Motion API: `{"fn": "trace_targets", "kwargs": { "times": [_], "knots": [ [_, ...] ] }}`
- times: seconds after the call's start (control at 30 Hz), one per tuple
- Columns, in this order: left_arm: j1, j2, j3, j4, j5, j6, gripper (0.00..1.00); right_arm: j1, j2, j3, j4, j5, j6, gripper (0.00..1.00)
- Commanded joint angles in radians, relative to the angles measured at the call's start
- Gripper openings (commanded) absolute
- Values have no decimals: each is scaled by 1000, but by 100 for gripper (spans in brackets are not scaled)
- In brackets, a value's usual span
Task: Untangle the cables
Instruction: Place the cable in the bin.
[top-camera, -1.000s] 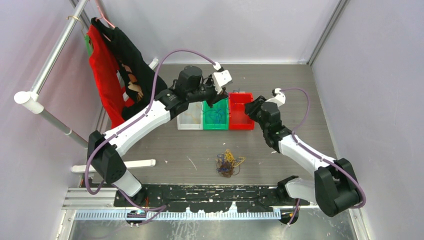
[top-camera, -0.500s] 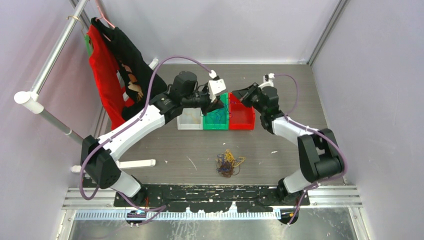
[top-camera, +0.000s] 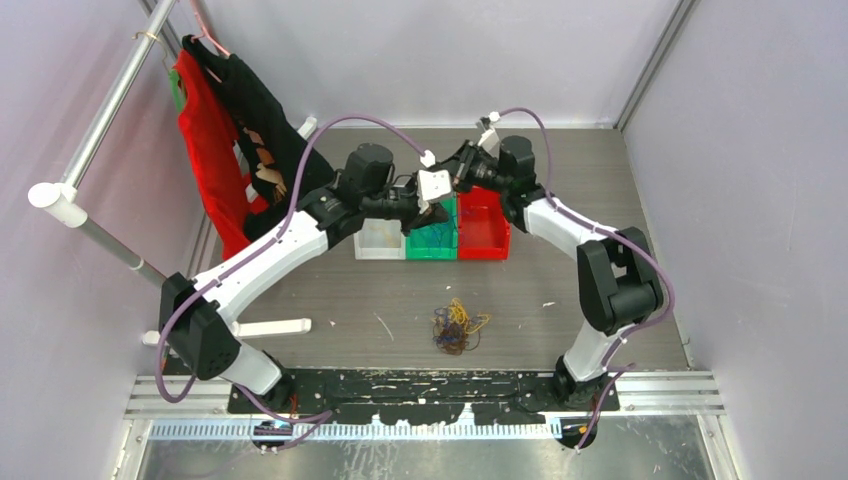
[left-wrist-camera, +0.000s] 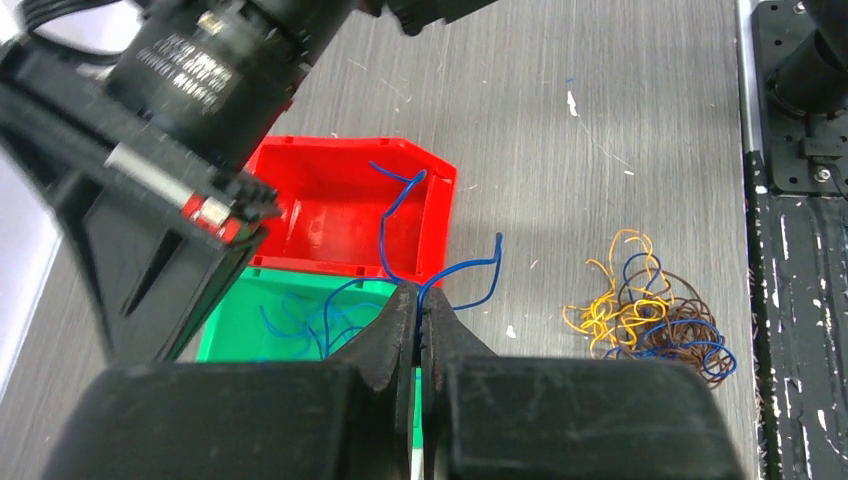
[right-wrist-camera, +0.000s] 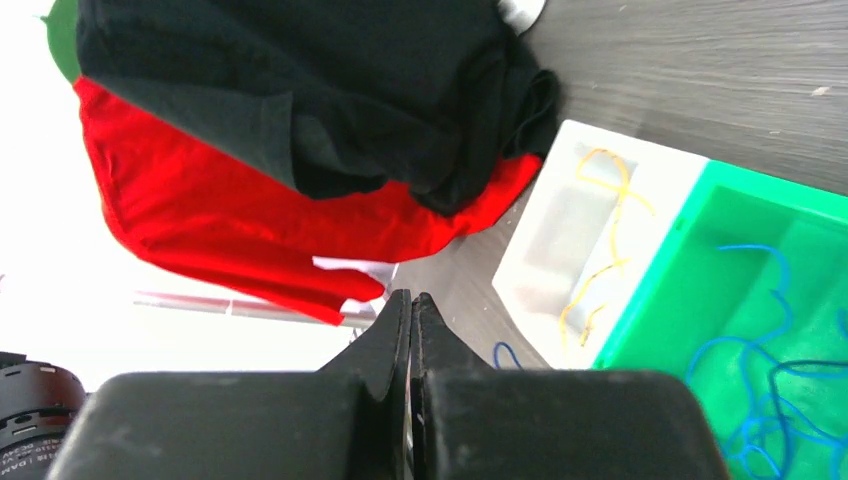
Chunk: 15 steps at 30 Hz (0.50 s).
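The left claw (left-wrist-camera: 420, 300) was pressed shut on a blue strand (left-wrist-camera: 470, 267), pinching it near its middle so both ends stuck out. It sat above the seam between the green bin (left-wrist-camera: 225, 335) and red bin (left-wrist-camera: 330, 215), at upper centre of the top view. The right claw (right-wrist-camera: 410, 300) was pressed together too, just behind the left one in the top view. Nothing showed between its fingers, and I could not tell whether it had any of that strand. The rest of the cables lay as a tangle (top-camera: 458, 327) on the table (top-camera: 380, 290) at lower centre of the top view, well apart from both claws. Blue ones lay in the green bin and yellow ones in the white bin (right-wrist-camera: 555, 235). The strands looked light, thin and springy, holding their kinks. They seemed likely to snag on one another and to slip from a loose pinch. The best hold seemed to be a loop or free end standing proud at the tangle's edge, drawn off slowly.
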Motion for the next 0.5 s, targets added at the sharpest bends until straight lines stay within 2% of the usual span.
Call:
{"fn": "trace_targets", "kwargs": {
  "times": [0.0,0.13,0.2,0.4,0.47],
  "knots": [
    [6,3,46,-4,50,67,0,47,55,142,-187,-162,-118,1],
    [7,10,48,-9,58,91,0,104,138,291,-542,-145,-313,1],
    [9,12,50,-11,61,100,0,127,182,349,-650,-125,-368,1],
    [8,5,59,-26,80,121,0,154,251,394,-677,2,-359,1],
    [8,0,65,-38,84,125,0,153,251,391,-682,91,-356,1]
  ]
}}
